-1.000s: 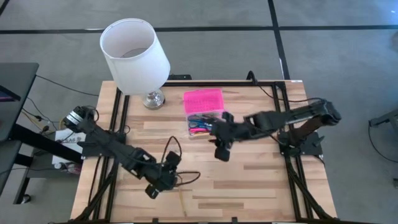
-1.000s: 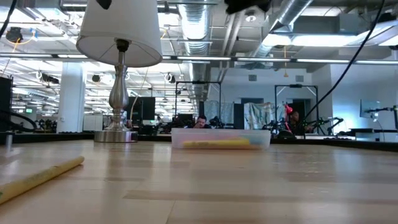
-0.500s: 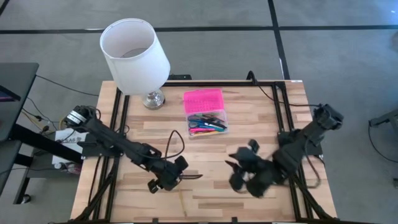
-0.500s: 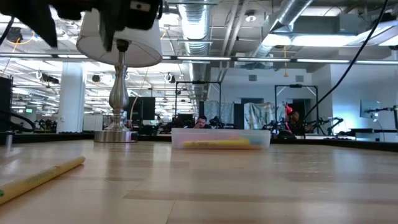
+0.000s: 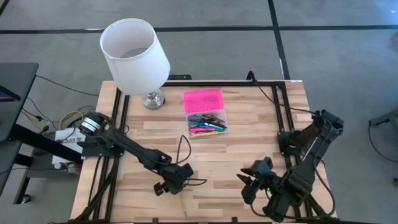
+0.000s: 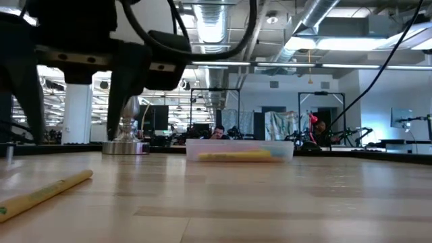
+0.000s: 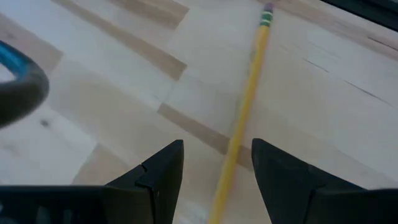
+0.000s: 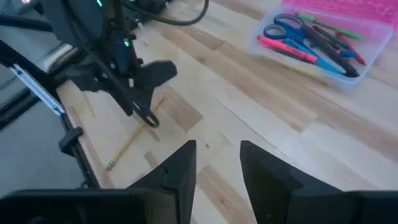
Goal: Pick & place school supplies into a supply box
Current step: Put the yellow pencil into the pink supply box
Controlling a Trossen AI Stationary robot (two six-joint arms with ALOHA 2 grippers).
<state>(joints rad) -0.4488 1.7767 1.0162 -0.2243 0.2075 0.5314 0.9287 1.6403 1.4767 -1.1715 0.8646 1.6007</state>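
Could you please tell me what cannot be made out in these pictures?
- Yellow pencil: its tip runs between the left hand's fingers in the left wrist view, cut by the frame edge.
- Supply box contents: low view shows only a yellow blur through the wall.
- Lamp: shade hidden by the dark arm in the low view.

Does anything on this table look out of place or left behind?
One yellow pencil lies alone on the bare wood near the table's front edge, far from the supply box that holds the other pens and scissors. The left end effector hovers open right over it. A lamp stands beside the box.
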